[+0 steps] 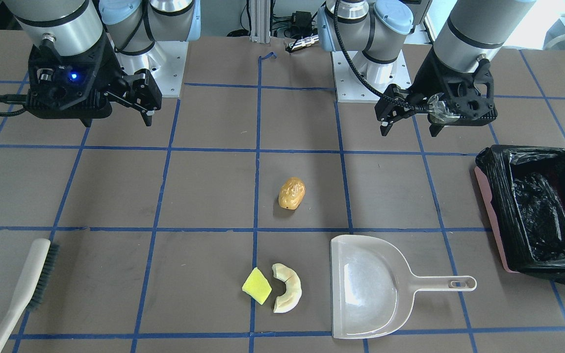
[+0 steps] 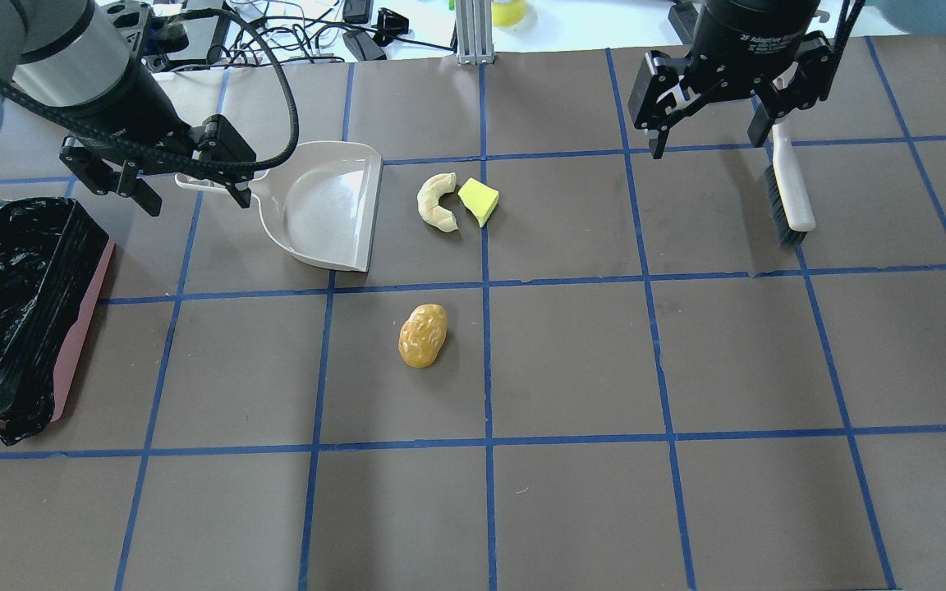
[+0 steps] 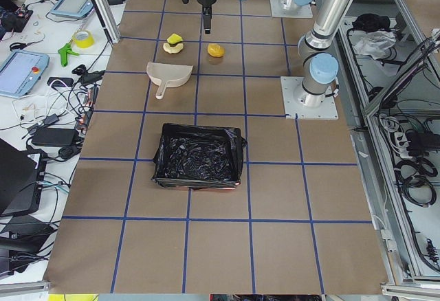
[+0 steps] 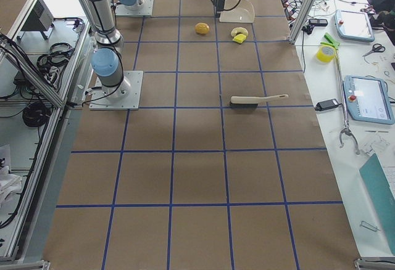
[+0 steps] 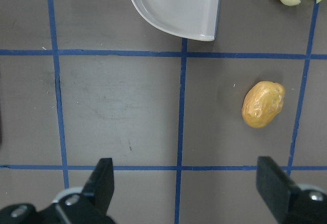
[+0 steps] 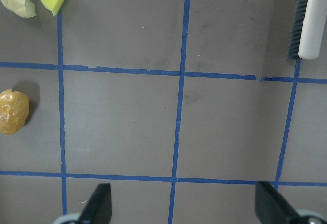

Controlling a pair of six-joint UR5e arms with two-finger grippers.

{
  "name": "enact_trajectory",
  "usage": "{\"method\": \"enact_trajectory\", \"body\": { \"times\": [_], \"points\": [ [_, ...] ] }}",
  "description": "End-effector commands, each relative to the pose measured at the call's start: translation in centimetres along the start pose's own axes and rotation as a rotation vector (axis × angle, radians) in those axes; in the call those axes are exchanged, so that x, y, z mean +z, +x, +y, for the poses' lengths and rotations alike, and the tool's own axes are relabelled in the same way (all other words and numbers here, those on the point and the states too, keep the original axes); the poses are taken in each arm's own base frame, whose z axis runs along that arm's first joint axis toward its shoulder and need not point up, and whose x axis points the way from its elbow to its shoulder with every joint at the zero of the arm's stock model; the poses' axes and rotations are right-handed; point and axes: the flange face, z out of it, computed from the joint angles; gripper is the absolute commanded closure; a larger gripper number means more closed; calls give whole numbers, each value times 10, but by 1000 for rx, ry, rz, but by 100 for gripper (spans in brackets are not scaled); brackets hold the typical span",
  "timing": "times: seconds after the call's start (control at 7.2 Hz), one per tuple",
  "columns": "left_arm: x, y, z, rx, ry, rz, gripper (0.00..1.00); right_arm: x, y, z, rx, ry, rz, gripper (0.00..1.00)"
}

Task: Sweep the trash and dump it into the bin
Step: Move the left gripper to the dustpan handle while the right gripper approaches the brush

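The trash lies on the brown table: a golden-brown potato lump, and beyond it a yellow sponge wedge just beside a cream crescent slice. The pink bin with its black bag stands at the table's end on my left side. My left gripper hangs open and empty above the table. My right gripper is also open and empty, held high.
A beige dustpan lies next to the crescent, its mouth toward it and its handle toward the bin. A brush lies on the table's far right side. Blue tape lines grid the table.
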Motion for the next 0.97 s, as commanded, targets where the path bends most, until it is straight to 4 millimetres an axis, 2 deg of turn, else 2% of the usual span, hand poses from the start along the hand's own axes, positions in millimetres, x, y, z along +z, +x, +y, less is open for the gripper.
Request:
{"method": "enact_trajectory", "body": {
  "times": [0.0, 0.56, 0.69, 0.83],
  "points": [
    [0, -2, 0, -3, -1, -4, 0, 0, 0, 0, 1, -2, -2, 0],
    [7, -5, -7, -7, -5, -2, 0, 3, 3, -5, -1, 5, -8, 0],
    [4, -5, -14, -27, 34, 0, 0, 4, 14, -14, 21, 26, -13, 0],
    [-1, -16, -20, -41, 81, -5, 0, 4, 39, -26, 64, 62, -15, 0]
  ]
}}
